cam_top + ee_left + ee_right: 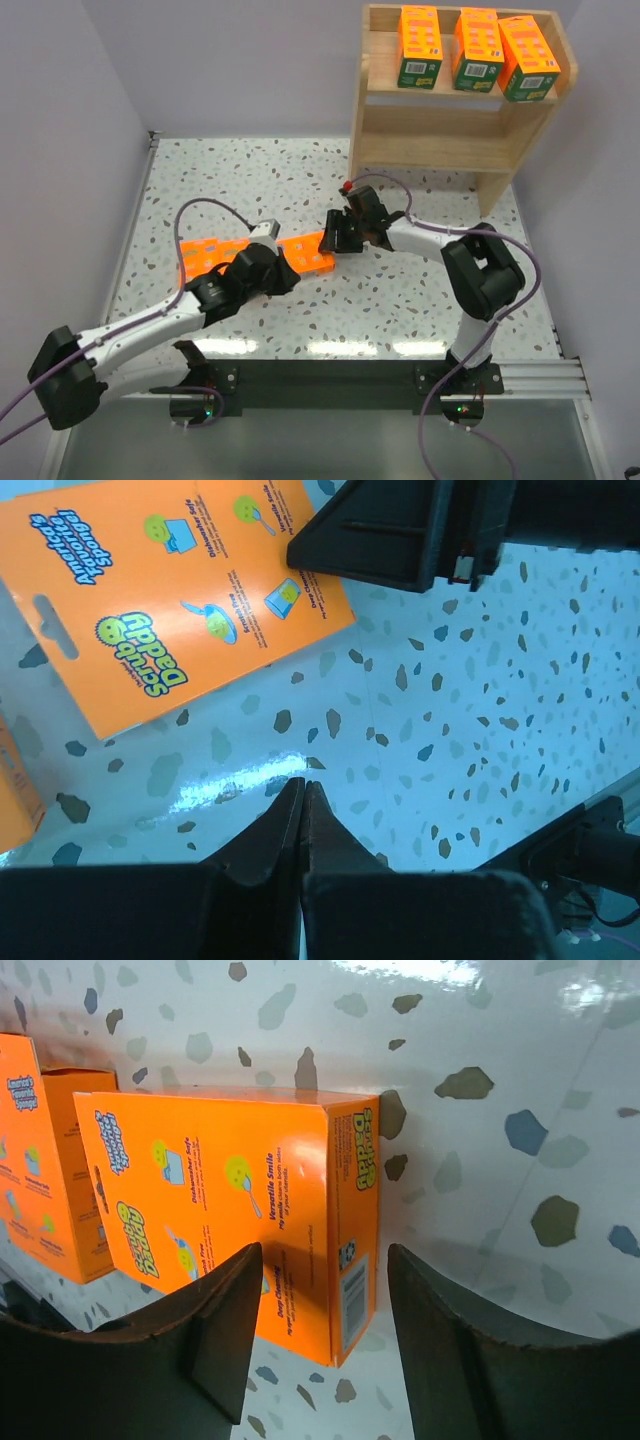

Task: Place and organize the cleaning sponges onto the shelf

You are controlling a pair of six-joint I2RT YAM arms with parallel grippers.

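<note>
Three orange sponge packs with green bands [478,50] stand in a row on the top tier of the wooden shelf [440,140]. More orange packs lie flat on the table: one [312,256] by my right gripper, another [205,255] to its left. My right gripper [333,238] is open, its jaws on either side of the near pack's end corner [230,1200] without closing on it. A second pack [35,1160] lies to its left. My left gripper [303,785] is shut and empty over bare table, beside the same pack [180,600].
The speckled table [420,290] is bounded by white walls at the left and back. The shelf's lower tier [430,150] holds nothing. The left arm covers the middle of the orange row. A pack's edge [15,790] shows at the left of the left wrist view.
</note>
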